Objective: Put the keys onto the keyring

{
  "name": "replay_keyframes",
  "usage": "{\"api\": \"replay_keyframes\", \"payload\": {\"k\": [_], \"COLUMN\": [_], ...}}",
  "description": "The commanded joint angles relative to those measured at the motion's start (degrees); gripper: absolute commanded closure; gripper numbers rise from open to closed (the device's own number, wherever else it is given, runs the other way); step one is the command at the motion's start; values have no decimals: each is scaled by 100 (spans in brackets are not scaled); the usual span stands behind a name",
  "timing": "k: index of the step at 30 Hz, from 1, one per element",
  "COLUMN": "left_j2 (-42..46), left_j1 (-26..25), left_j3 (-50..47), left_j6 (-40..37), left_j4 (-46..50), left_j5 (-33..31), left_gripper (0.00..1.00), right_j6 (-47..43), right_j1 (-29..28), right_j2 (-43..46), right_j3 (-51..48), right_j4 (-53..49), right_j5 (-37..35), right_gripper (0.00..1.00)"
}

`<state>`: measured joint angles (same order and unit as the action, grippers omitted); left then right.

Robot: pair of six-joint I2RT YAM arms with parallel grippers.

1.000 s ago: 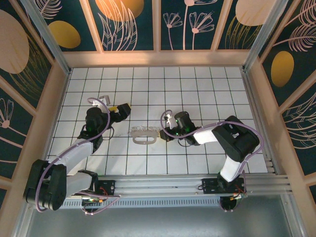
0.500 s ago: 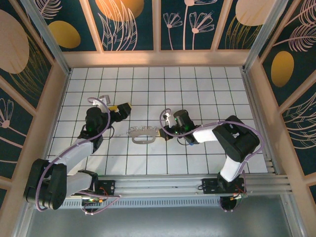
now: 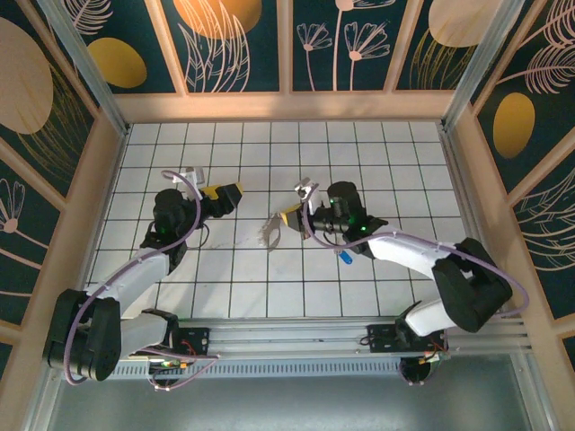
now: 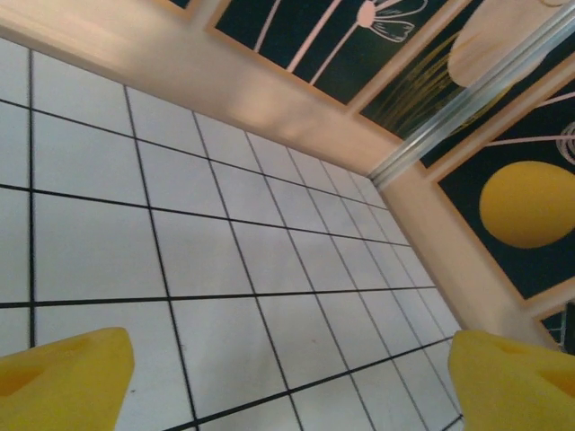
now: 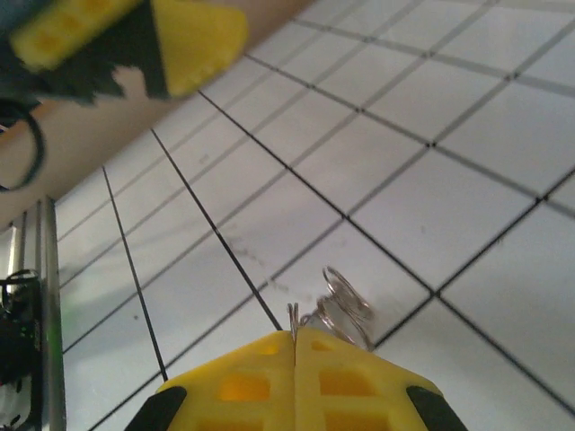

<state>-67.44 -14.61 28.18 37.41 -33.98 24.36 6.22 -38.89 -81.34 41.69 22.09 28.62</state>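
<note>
Our right gripper [image 3: 289,216] clamps the keyring [image 3: 271,232], our left gripper [image 3: 226,194] gapes empty, so we likely bring it to the keyring next.

The top camera looks steeply down from behind the arm bases [image 3: 184,341] over the whole tiled table [image 3: 359,162], while the left wrist camera skims low toward a wall corner [image 4: 395,166] and the right wrist camera, close above the tiles, shares the keyring [image 5: 346,310] and left gripper [image 3: 223,194] with it.
</note>
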Motion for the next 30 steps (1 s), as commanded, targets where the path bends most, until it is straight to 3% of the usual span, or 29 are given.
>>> {"api": "replay_keyframes", "payload": {"k": [1,10,16,30], "left_j2": [66,63,-46,-526], "left_j1": [-34,-240,-481,-865], "left_j3": [169,276,360,634], "left_j6": [45,131,131,187], "left_j4": [-421,-1102,-1540,-2191], "left_j5": [570,1383,1741,2130], "left_gripper": [16,45,59,70], "right_j6": [-201,-1,194,468], "right_j1": [13,220,488,725], "right_j2": [346,611,554,287], "right_j3": [257,517,609,724], "right_j4": [302,834,889,894], "right_j5": [168,686,1306,2456], "right_gripper": [100,100,100,100]}}
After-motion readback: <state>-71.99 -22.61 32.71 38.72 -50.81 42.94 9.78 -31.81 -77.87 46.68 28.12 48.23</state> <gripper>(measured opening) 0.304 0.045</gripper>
